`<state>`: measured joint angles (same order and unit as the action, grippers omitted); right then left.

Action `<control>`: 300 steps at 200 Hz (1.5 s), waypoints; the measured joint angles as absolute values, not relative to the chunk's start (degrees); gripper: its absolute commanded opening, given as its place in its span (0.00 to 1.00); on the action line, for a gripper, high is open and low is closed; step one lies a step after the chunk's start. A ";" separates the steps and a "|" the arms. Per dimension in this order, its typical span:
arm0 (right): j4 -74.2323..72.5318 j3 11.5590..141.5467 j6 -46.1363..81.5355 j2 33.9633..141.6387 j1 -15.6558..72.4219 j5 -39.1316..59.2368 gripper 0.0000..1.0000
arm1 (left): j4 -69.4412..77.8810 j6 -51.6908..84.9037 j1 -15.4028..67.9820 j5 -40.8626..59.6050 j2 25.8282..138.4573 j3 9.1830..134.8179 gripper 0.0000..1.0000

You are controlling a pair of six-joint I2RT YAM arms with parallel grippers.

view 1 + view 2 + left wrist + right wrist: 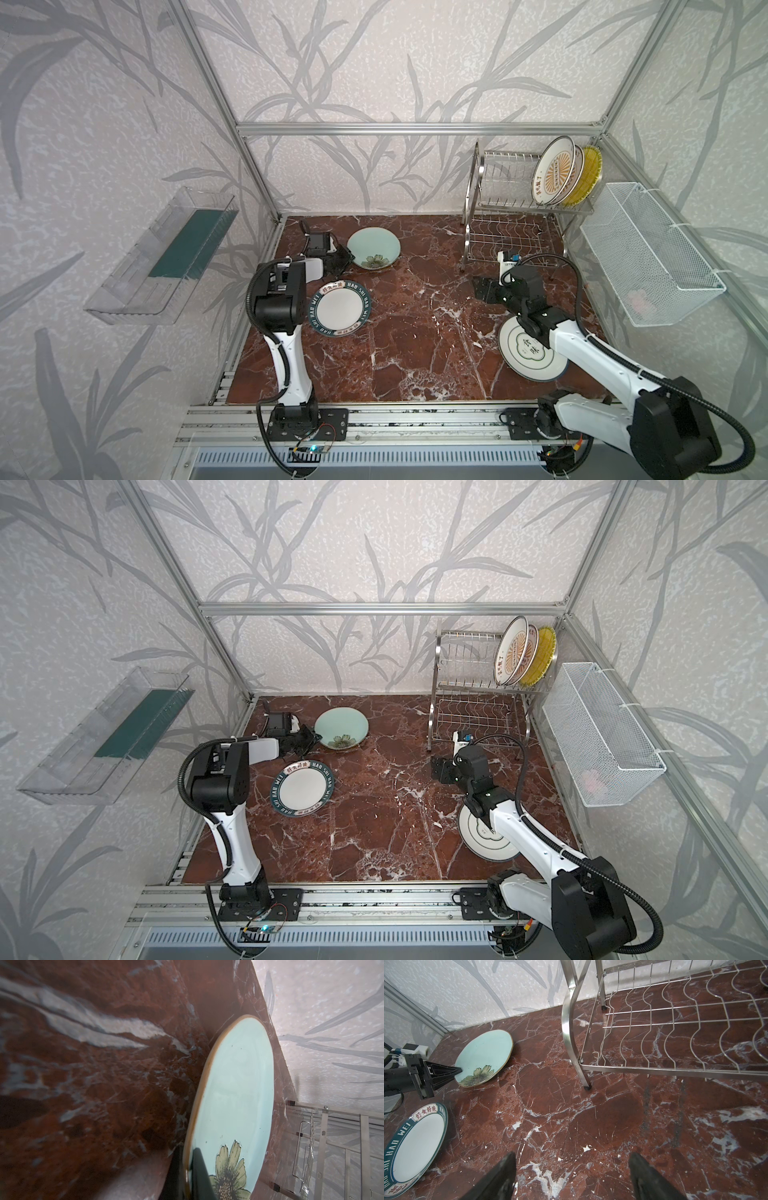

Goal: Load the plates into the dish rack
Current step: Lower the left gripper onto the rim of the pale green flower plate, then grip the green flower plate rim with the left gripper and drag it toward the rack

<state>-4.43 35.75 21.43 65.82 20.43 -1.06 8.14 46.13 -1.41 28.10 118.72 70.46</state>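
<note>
Well, veined red-brown marble tabletop (415, 332); dish rack (511, 204) by leaf-patterned walls (374, 62).

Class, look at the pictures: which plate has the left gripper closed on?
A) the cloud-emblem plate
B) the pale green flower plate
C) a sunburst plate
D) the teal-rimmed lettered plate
B: in the right wrist view the left gripper pinches the rim of the pale green flower plate.
</note>
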 measured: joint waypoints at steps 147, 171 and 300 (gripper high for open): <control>-4.36 35.75 21.21 65.84 20.43 -2.11 0.83 | 15.51 49.82 -1.17 36.56 118.72 66.37 0.00; -4.38 35.75 21.34 65.84 20.43 -2.04 0.83 | 16.45 50.06 -1.02 37.85 118.72 65.39 0.00; -6.72 35.75 25.47 67.88 19.86 1.83 0.83 | 19.33 49.93 2.02 43.57 118.58 63.46 0.00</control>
